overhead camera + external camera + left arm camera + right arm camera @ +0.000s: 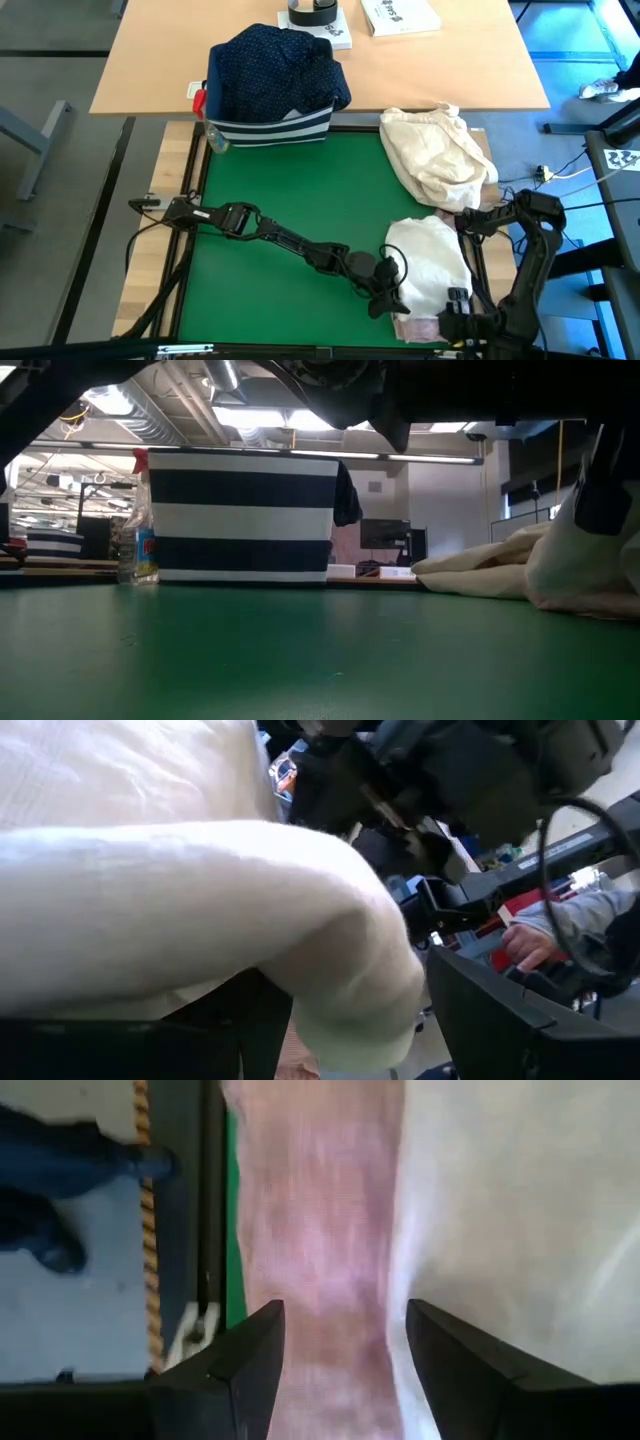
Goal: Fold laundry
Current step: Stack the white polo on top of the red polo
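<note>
Closest to the lens, a white shirt point(170, 910) fills the left wrist view, bulging between that arm's fingers, both of which show. Green mat point(290, 190) covers the near table; a light wooden table point(160, 60) adjoins its far edge. Navy striped bin point(270, 128) at the mat's far edge, heaped with a navy white-dotted shirt point(275, 65). Cream-beige cloth bundle point(440, 155) on the mat's far right. White shirt lies bunched at the near right of the mat, with a pale pink top point(420, 327) showing beneath its near edge. Left gripper point(385, 295) reaches across the mat to the white shirt's left edge, touching it, its jaws part open; cannot tell whether cloth is pinched. Right gripper point(345, 1370) sits at the near right corner, jaws parted, pink cloth lying in the gap, white cloth beside it; a clamp on the fabric is not evident. Spray bottle point(138, 520) stands just beside the bin. A person's hand and grey sleeve point(560, 935) show beyond the table.
</note>
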